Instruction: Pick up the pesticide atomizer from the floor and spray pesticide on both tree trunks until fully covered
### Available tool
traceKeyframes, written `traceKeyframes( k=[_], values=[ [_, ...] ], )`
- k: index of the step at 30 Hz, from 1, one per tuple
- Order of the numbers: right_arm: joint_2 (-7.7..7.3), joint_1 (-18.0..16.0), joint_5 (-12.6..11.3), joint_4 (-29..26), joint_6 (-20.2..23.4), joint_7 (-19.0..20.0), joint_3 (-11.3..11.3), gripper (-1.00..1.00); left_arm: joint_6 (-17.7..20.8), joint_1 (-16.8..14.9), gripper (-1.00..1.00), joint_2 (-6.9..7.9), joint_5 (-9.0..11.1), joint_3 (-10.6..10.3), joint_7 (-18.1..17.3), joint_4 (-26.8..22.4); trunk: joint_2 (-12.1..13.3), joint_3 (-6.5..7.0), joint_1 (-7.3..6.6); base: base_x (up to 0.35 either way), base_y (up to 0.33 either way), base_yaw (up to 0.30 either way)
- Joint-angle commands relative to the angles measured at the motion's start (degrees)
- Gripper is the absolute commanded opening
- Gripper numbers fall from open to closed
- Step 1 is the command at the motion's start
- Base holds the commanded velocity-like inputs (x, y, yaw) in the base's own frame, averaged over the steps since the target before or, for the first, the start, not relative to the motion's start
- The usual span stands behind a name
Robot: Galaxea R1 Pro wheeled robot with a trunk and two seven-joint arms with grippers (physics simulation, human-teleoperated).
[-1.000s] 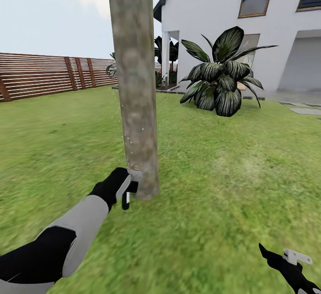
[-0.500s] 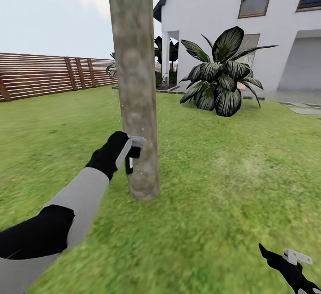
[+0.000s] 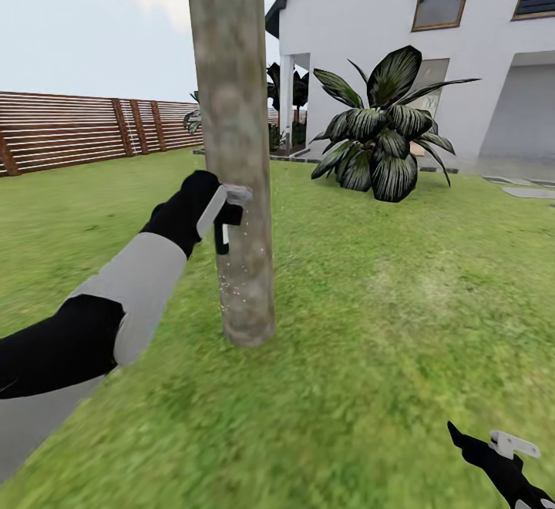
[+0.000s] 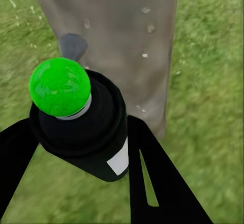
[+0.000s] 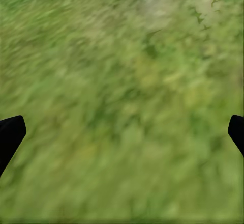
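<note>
1 tree trunk [image 3: 235, 146], 1 sprayer [image 3: 224, 225], 2 grippers, 1 striped-leaf plant [image 3: 385, 135], 1 house [image 3: 462, 38]; sprayer hangs upright, long axis vertical, right against the trunk's left side abt mid-height, its green-topped head [image 4: 60, 86] facing the bark; left gripper [image 3: 220, 212] clamped on it; right gripper [image 3: 505, 459] low over grass [image 3: 401, 301], fingers spread, nothing in them; vs 0.5 s ago left arm + sprayer sit higher on trunk, droplets speckle bark below

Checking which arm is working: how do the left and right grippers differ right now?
The left gripper is raised beside the tree trunk, shut on the pesticide atomizer; the right gripper hangs low over the grass. The right's fingers are spread wide, holding nothing. Both have black fingers.
</note>
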Motion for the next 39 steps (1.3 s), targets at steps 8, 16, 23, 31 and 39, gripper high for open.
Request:
traceKeyframes(
  k=[8,16,23,31,39],
  values=[
    [-0.01,-0.04,-0.17,0.09,-0.05,0.49,-0.40,1.00,0.26,-5.66,-1.00,-0.16,0.64,-0.22,0.40,3.48,-0.02,-0.06,-0.01,0.000,0.000,0.000],
    [-0.01,-0.04,-0.17,0.09,-0.05,0.49,-0.41,1.00,0.20,-6.32,-1.00,0.17,0.64,-0.08,0.48,4.42,-0.02,-0.06,-0.01,0.000,0.000,0.000],
    [-0.01,-0.04,-0.17,0.09,-0.05,0.47,-0.40,1.00,0.17,-6.34,-1.00,3.06,0.50,-0.06,0.48,4.90,-0.02,-0.06,-0.01,0.000,0.000,0.000],
    [-0.01,-0.04,-0.17,0.09,-0.05,0.49,-0.37,1.00,-0.09,-6.27,-1.00,3.11,0.55,-0.35,0.40,13.72,-0.02,-0.06,-0.01,0.000,0.000,0.000],
    [-0.01,-0.04,-0.17,0.09,-0.05,0.48,-0.33,1.00,-1.19,-5.20,-1.00,3.19,0.50,-0.32,0.10,20.38,-0.02,-0.06,-0.01,0.000,0.000,0.000]
  ],
)
